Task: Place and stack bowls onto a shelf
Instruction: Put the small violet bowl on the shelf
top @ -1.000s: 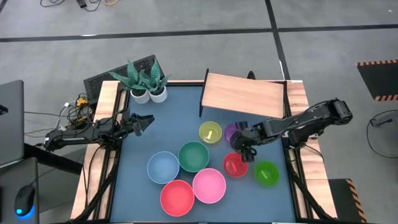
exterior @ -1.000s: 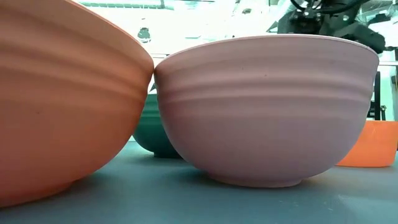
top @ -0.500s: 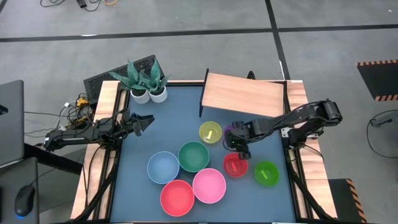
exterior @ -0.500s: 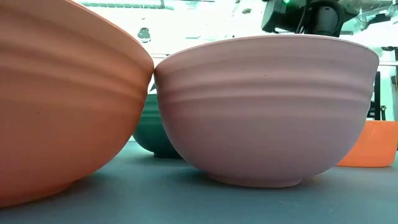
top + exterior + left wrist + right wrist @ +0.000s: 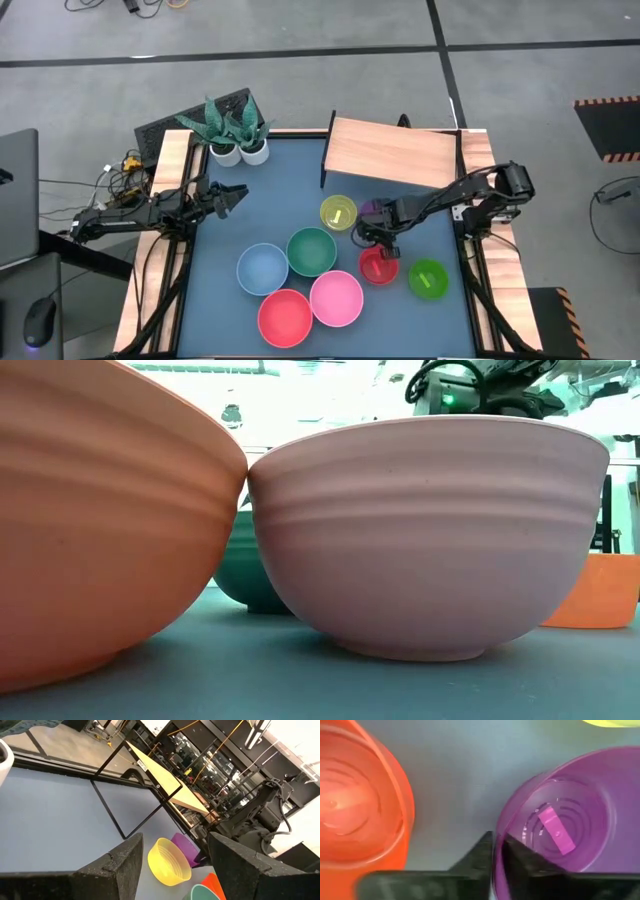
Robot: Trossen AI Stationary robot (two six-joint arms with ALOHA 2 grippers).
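Observation:
The small purple bowl (image 5: 372, 210) stands on the table in front of the shelf (image 5: 392, 153), next to the yellow bowl (image 5: 338, 213). My right gripper (image 5: 372, 233) is shut on its rim. A small red-orange bowl (image 5: 378, 266) and a small green bowl (image 5: 428, 279) stand nearer. The big dark green (image 5: 311, 251), blue (image 5: 262, 269), red (image 5: 284, 317) and pink (image 5: 336, 298) bowls cluster near the front. My left gripper (image 5: 236, 195) hovers open at the table's left, holding nothing. My right gripper pinches the purple bowl's rim (image 5: 496, 837) on its near side. One finger (image 5: 522, 860) is inside the bowl and the other finger (image 5: 477, 857) outside. The fingers come from above, pointing down. The bowl stands upright with its base on the table.
Two white plant pots (image 5: 240, 150) stand at the far left corner. Wooden rails (image 5: 170, 230) run along both table sides. In the low view the pink bowl (image 5: 430, 530) and the big red bowl (image 5: 100, 520) fill the front. The shelf top is bare.
My right gripper has moved down, to the purple bowl's near rim, and has shut on it. The bowls stand where they were.

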